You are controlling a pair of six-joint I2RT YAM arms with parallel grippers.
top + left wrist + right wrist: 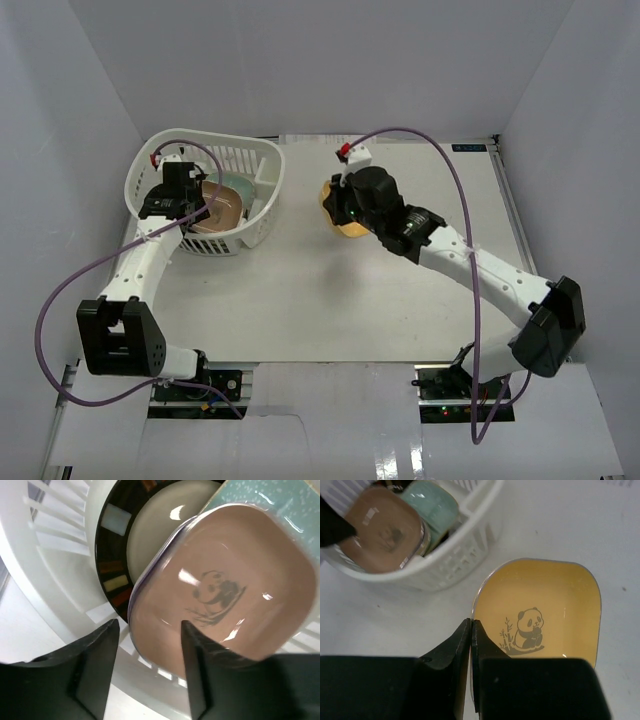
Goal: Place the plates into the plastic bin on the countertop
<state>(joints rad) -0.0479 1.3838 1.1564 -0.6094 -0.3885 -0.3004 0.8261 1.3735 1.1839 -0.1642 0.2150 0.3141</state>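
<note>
- Right tool (471,630) clamps yellow plate (545,600) by its rim; next, likely lift and carry to bin (225,150).
- Left tool (149,625) hangs spread over pink plate (225,580) in bin.

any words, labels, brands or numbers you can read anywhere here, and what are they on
No text can be read in any view.
Blue label at the far right edge of the countertop: too small to read.
Yellow plate: a panda-and-bamboo drawing, no words.
Brown-pink plate: a faint panda drawing, no words.
</note>
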